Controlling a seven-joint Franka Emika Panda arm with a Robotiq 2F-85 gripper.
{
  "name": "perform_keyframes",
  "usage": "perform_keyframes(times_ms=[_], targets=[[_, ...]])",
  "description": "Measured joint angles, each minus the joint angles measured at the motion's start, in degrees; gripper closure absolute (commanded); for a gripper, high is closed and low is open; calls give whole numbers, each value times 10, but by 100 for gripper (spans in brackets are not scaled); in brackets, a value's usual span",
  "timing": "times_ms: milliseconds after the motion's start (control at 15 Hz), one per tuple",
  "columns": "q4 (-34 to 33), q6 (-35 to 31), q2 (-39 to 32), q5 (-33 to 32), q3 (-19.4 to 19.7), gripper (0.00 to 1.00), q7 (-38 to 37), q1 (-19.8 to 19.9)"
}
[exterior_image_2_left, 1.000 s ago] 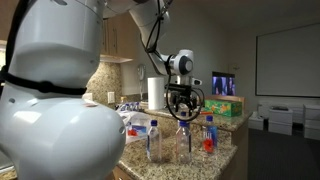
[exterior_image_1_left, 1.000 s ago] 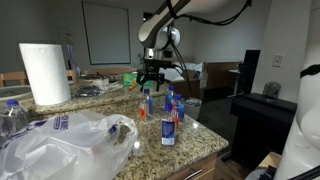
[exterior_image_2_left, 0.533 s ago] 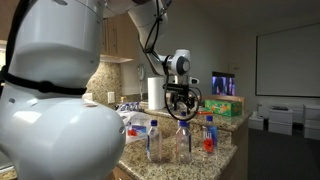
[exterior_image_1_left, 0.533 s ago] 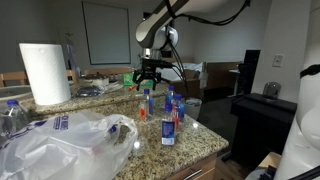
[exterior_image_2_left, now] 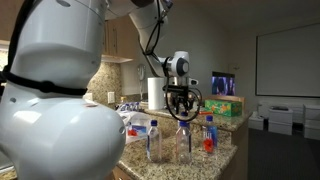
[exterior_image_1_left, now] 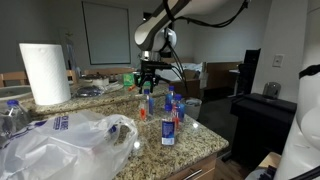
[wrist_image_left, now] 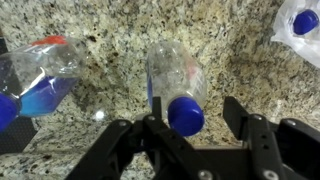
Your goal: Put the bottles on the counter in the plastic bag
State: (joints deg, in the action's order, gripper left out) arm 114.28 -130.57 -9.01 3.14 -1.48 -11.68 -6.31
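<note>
Several plastic bottles with blue caps stand on the granite counter [exterior_image_1_left: 200, 140] in both exterior views, among them a clear bottle [exterior_image_1_left: 147, 101] [exterior_image_2_left: 183, 140] and a bottle with a blue label [exterior_image_1_left: 168, 122]. The crumpled clear plastic bag [exterior_image_1_left: 60, 142] lies at the counter's near left. My gripper [exterior_image_1_left: 150, 75] [exterior_image_2_left: 180, 100] hangs open just above the clear bottle. In the wrist view the gripper [wrist_image_left: 180, 125] is open with that clear bottle [wrist_image_left: 172, 70] below it, and the bottle's blue cap [wrist_image_left: 186, 115] shows between the fingers. Nothing is held.
A paper towel roll [exterior_image_1_left: 45, 72] stands at the back left. In the wrist view a bottle with a blue and red label [wrist_image_left: 40, 80] is to the left, and another blue cap [wrist_image_left: 305, 22] is at the top right. A water bottle [exterior_image_1_left: 12, 112] stands by the bag.
My gripper has shifted slightly sideways above the bottles and has begun to close. The bottles and bag have not moved.
</note>
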Motion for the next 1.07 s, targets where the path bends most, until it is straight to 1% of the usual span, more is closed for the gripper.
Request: perform_keyframes(times_ms=[267,867,1067], targets=[[-4,0,-2,-16,-1,91,-7,0],[-11,2,-1,-27,0,91,-19,0],[-12,2,16,-27,1,91,-19,1]])
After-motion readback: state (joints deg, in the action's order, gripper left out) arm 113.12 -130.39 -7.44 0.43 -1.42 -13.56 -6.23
